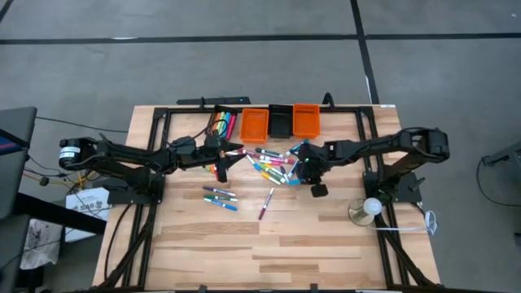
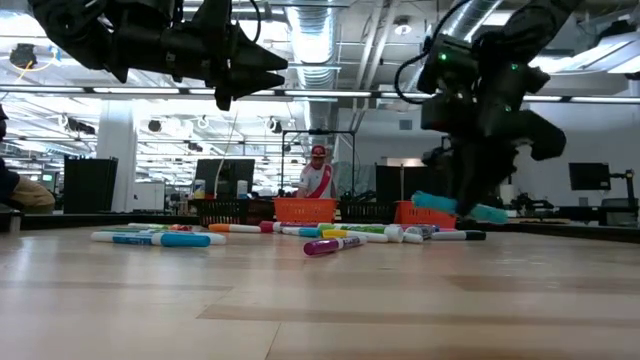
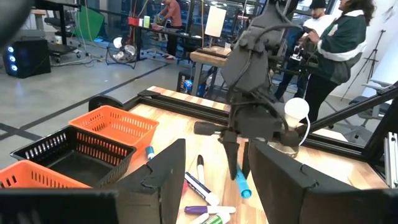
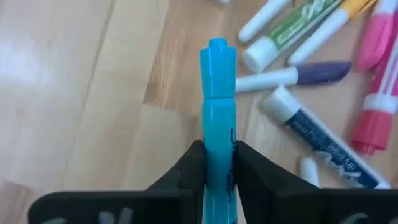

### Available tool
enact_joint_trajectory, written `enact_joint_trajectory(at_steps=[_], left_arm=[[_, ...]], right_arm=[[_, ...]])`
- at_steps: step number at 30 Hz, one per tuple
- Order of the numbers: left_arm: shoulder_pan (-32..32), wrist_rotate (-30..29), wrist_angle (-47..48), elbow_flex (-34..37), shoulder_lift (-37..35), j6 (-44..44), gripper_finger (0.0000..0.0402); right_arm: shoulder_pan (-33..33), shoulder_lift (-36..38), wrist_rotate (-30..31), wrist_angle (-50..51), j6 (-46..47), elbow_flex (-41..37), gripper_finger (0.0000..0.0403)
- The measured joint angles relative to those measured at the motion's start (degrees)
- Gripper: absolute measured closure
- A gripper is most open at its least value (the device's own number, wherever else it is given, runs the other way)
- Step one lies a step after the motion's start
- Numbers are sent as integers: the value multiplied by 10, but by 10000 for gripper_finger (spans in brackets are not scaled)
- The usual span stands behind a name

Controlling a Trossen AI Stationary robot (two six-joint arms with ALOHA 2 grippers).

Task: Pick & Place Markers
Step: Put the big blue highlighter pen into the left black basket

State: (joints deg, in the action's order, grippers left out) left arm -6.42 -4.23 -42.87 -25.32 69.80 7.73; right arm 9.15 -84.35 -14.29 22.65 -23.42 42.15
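Turquoise capped marker [image 4: 217, 106] pinched upright-lengthwise in right gripper [image 4: 217, 165] jaws

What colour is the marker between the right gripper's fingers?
Light blue. The marker is clamped in the right gripper, seen best in the right wrist view.

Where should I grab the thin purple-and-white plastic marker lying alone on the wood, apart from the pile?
Take the purple-and-white marker at mid-barrel, from straight above, with the jaws across its narrow width: it lies flat and diagonal with bare wood on either side. Use the open left gripper; the right gripper is shut on a turquoise marker.
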Motion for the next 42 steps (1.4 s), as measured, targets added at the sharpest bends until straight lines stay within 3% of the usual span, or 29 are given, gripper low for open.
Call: enact_joint_trajectory(at_steps=[9, 15, 22, 35, 42], left_arm=[[1, 0, 6, 0, 0, 2, 229], [18, 2, 5, 0, 0, -28, 229], [35, 60, -10, 0, 0, -73, 229], [60, 76, -42, 0, 0, -88, 229], [74, 121, -44, 0, 1, -125, 229]], right_arm=[[-47, 31, -38, -146, 1, 37, 337], [-81, 31, -38, -377, 61, 50, 337], [-113, 25, -39, -622, 129, 50, 337], [-111, -82, -38, -803, 129, 54, 337], [-91, -138, -38, -801, 135, 103, 337]])
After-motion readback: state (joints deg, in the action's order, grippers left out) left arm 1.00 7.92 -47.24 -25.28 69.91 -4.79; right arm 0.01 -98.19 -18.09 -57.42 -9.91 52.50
